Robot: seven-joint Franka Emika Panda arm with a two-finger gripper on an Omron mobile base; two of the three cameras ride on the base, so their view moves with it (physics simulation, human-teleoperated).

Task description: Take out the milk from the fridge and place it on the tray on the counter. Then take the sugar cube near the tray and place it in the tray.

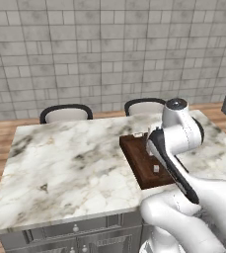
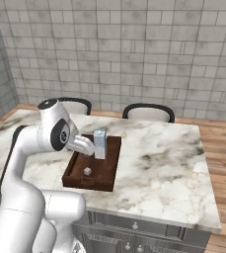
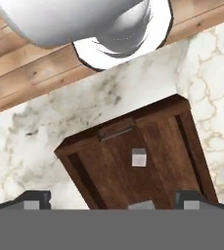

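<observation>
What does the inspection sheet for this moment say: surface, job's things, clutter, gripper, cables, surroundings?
Surface: counter, white-and-grey marble top over grey cabinet doors.
Job's things: tray on the counter near the robot's edge; milk upright inside it; sugar cube lying on the tray floor, apart from the milk.
Clutter: nothing seen.
Gripper: gripper open above the tray, holding nothing, fingertips either side of the cube's line.
Cables: nothing seen.
Surroundings: two chairs behind the counter, grey tiled wall, wooden floor.
</observation>
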